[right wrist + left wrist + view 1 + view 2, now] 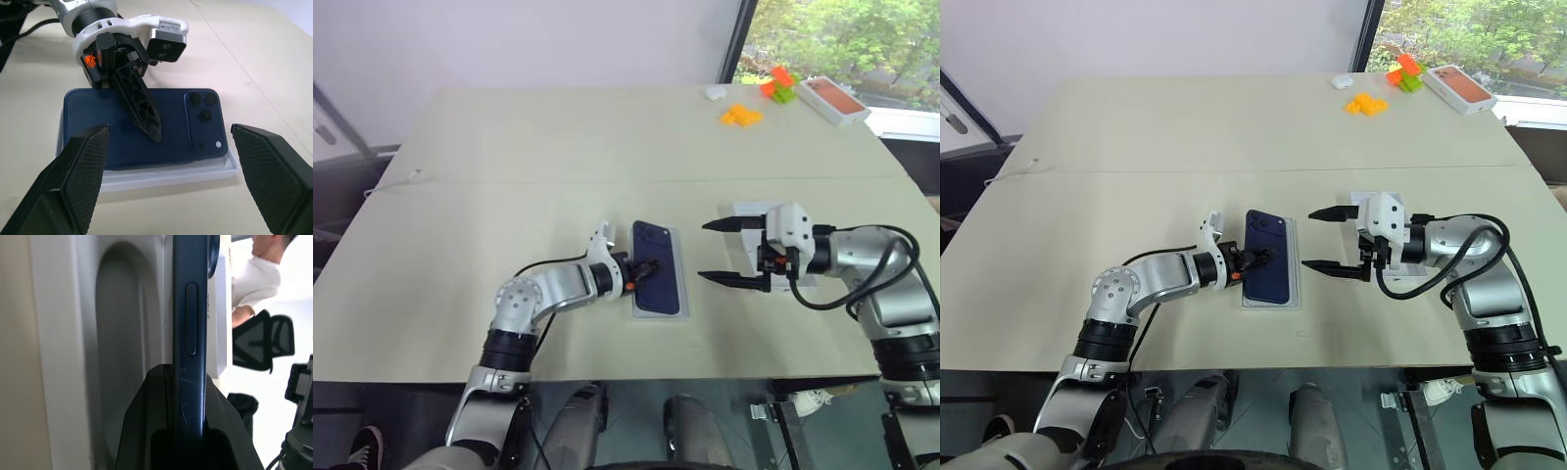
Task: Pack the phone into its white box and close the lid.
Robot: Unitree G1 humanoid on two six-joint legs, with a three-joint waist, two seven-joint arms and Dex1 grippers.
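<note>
- One phone (146, 125), dark blue, lies back-up over a shallow white box (171, 176) near the middle of the table (509, 176); the box's rim shows along the phone's long edge and at both ends.
- In the left wrist view the phone's edge stands a little clear of the white tray floor, which has an oval recess, so it may not be fully seated; I cannot tell for sure.
- Left gripper (1263, 257) is clamped on the phone's side edge, one black finger (139, 105) lying across the glossy back, the other under it.
- Right gripper (732, 253) hovers just beside the box on its right, jaws spread wide, holding nothing, pointing toward the phone.
- Under the right arm a flat white piece (752, 210) lies on the table; whether it is the lid I cannot tell.
- At the far right corner sit a white box with an orange-red picture (1461, 88), some orange and green blocks (1404, 72), and a small white object (1342, 81).
</note>
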